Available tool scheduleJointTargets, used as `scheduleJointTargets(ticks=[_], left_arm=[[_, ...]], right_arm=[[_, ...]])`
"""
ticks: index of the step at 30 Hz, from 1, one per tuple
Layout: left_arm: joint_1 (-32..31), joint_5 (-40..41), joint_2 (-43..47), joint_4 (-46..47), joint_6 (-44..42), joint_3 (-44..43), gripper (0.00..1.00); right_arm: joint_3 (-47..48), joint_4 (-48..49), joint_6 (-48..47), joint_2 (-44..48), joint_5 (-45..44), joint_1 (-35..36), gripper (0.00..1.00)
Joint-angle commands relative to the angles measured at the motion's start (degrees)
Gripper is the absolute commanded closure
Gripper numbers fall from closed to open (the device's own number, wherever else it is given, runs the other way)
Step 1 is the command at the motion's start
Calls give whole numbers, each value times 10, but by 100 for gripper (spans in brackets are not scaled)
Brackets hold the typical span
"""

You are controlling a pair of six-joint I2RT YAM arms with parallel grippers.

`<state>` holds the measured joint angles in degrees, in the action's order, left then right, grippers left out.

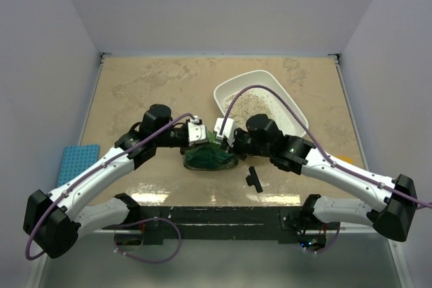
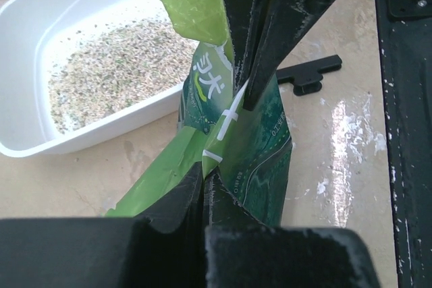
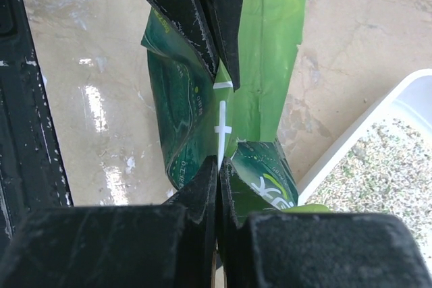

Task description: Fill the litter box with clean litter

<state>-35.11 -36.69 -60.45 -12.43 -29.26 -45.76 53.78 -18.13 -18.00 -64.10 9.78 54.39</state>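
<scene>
Your left gripper [image 2: 203,175] is pressed together on the green bag [image 2: 251,150]. Its two black fingers meet on a fold of the foil near the white lettering, with no gap showing between them. Your right gripper [image 3: 218,166] is clamped the same way on the bag's crinkled top edge, directly opposite. In each wrist view the other arm's fingers come down from the top of the frame onto the same strip of foil. From above, the two grippers sit close together, just beside each other, over the bag's far edge. Both arms reach in from the near corners of the table [image 1: 148,85].

The bag is crumpled, dark green on one face and light green on the other. Its lower part rests on the tabletop between the two forearms.

Just beyond and to the right of the bag lies the litter box [image 1: 251,75], set at an angle on the far right part of the table. In your left wrist view the bag's light-green flap overlaps the near rim, but you cannot tell whether they touch. The clean litter [image 1: 253,102] lies inside as a thin speckled layer over much of the floor, with bare white plastic showing along one side.

A small black T-shaped part [image 1: 254,179] lies flat on the table to the near right of the bag, apart from it. A blue ridged object [image 1: 75,161] sits at the left edge, well apart from everything else.
</scene>
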Motion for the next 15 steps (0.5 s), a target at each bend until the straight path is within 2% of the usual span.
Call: scheduleJointTargets(ticks=[1,5,6,7,8,9,11,12,15], left_arm=[[29,56,2,78,-48,42,100],[29,37,2,91,-48,61,100],[29,38,2,89,-48,62,100],[29,37,4,86,-49,62,100],[29,38,4,84,-48,62,100],[29,38,6,85,-47,63,100],[29,39,10,88,-44,66,100],[29,38,15,88,-44,68,100],[29,39,24,92,-41,73,100]], right_arm=[[-35,92,50,33,42,20,100],[-54,90,53,11,30,21,100],[-54,89,53,11,22,21,96],[-47,86,53,11,12,21,84],[-43,82,51,13,-3,21,78],[-29,73,51,14,-11,21,67],[-13,68,69,20,-68,20,58],[11,45,69,24,-86,20,49],[63,-13,93,41,-178,16,45]])
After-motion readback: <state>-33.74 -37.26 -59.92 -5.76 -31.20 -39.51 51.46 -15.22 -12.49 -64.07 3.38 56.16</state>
